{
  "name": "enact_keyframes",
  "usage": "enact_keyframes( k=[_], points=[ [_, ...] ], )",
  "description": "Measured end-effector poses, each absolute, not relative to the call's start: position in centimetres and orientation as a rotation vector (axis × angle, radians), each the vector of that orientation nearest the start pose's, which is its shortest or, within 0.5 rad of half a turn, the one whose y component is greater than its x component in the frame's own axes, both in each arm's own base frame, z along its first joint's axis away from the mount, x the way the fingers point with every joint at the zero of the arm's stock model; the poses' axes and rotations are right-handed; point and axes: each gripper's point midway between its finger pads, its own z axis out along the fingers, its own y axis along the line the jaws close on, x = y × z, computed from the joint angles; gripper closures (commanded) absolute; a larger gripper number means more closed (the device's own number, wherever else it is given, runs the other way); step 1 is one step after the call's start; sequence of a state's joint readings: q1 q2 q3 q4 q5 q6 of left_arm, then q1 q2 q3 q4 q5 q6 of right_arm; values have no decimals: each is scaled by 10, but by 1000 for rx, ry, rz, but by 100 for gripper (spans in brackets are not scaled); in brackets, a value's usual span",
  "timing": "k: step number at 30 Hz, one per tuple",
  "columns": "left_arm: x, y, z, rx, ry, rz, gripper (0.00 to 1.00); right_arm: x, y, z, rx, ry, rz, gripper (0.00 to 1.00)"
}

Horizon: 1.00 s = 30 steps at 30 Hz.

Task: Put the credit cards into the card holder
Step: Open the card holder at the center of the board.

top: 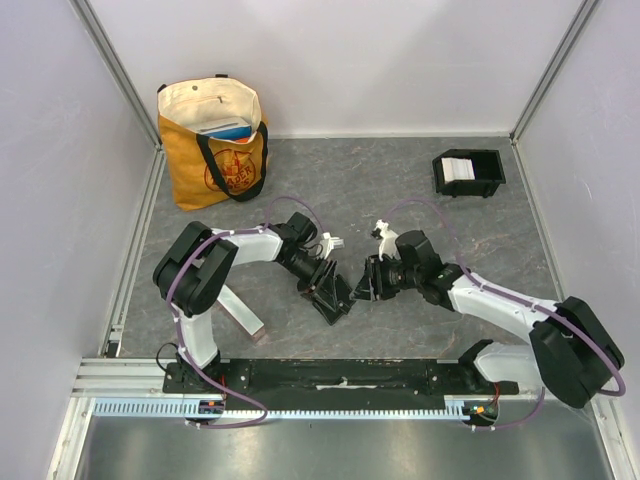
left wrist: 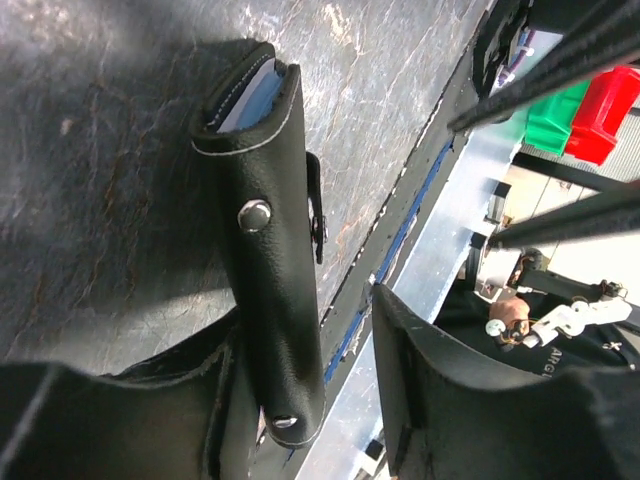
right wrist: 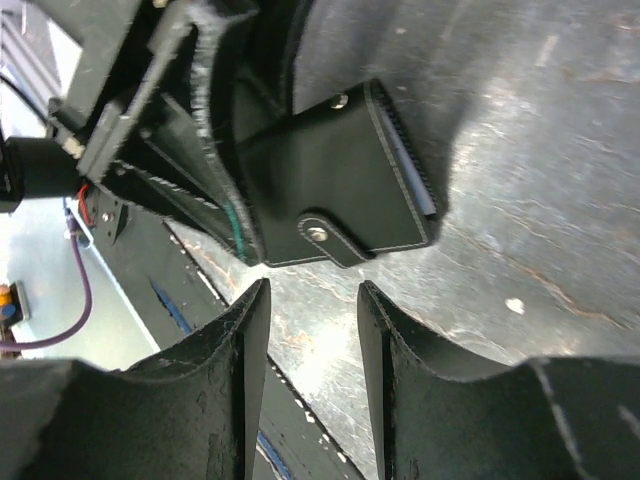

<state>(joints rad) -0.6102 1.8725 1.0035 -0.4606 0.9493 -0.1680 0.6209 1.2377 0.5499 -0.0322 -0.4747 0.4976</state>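
The cards [left wrist: 243, 92] aren't loose: pale blue edges peek from the open end of the black wallet [left wrist: 270, 250], which stands on edge mid-scene btwn my two claws. Its long axis runs straight away from my left claw [left wrist: 310, 330], card end farthest from it. That claw is spread, wallet up against one finger, the other clear, so no pinch. My right claw [right wrist: 312, 295] is spread too & empty, tips just short of the wallet's snap tab [right wrist: 318, 232], card edges off to one side. The card holder [top: 488, 170] is the black wallet itself, between my two claws.
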Motion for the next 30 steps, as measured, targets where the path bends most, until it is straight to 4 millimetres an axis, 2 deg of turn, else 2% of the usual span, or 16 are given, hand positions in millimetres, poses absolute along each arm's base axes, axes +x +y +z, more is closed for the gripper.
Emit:
enact_keyframes(
  k=[1, 5, 9, 15, 18, 26, 30],
  points=[
    [164, -293, 41, 814, 2809, -1508, 60, 188, 259, 81, -434, 2411, 1101, 52],
    [163, -291, 39, 815, 2825, -1489, 60, 185, 275, 85, -502, 2363, 1163, 52],
    [163, -288, 37, 811, 2849, -1450, 60, 182, 284, 75, -538, 2367, 1185, 52],
    [163, -283, 32, 805, 2878, -1398, 89, 182, 289, 60, -575, 2383, 1175, 51],
    [163, -282, 32, 811, 2881, -1390, 98, 184, 290, 53, -596, 2383, 1164, 50],
    [164, -282, 32, 821, 2884, -1373, 98, 185, 293, 36, -645, 2391, 1164, 50],
    [164, -279, 33, 814, 2901, -1360, 98, 184, 297, 35, -692, 2367, 1185, 60]
  ],
)
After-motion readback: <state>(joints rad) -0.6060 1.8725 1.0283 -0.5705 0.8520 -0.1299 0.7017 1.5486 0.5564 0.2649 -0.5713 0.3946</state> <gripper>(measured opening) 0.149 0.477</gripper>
